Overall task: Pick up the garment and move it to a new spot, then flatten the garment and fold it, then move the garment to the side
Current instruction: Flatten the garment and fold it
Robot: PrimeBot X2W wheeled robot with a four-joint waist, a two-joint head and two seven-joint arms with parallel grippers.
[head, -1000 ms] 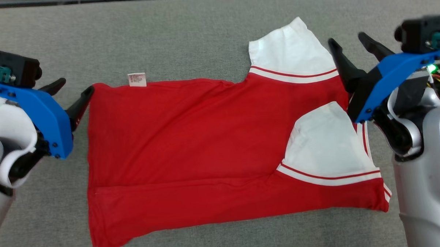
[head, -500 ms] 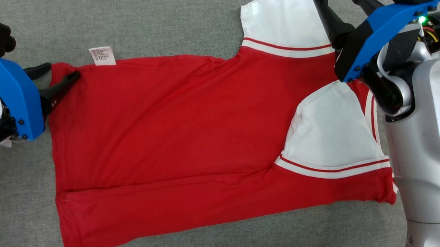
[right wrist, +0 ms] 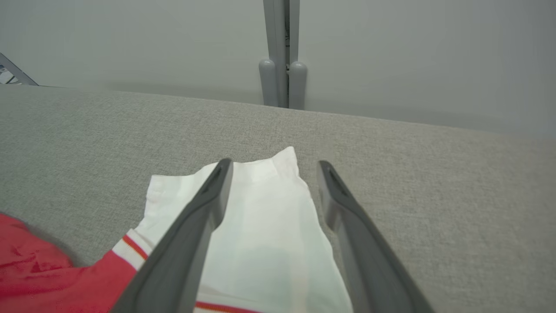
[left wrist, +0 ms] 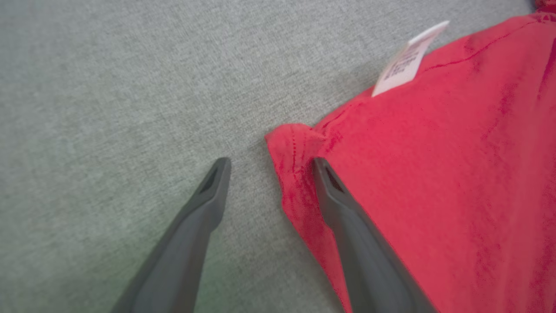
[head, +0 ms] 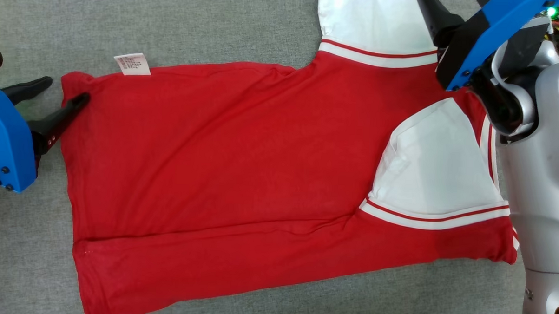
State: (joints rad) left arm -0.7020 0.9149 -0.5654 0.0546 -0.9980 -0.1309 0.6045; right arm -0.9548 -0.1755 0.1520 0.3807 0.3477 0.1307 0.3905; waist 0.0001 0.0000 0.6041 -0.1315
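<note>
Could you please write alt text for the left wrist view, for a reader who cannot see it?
The left pincer hangs open at a corner of the red T-shirt, one dark finger over the fabric and the other over the grey surface. A white care label sticks out from the shirt's edge at the upper right.

Garment (head: 242, 165): red shirt, white sleeves with red-and-white trim. Lies flat on grey counter (head: 196, 24). One sleeve (head: 437, 162) folded onto body; other sleeve (head: 368, 20) extended. White label (head: 132, 64) at edge.
</note>
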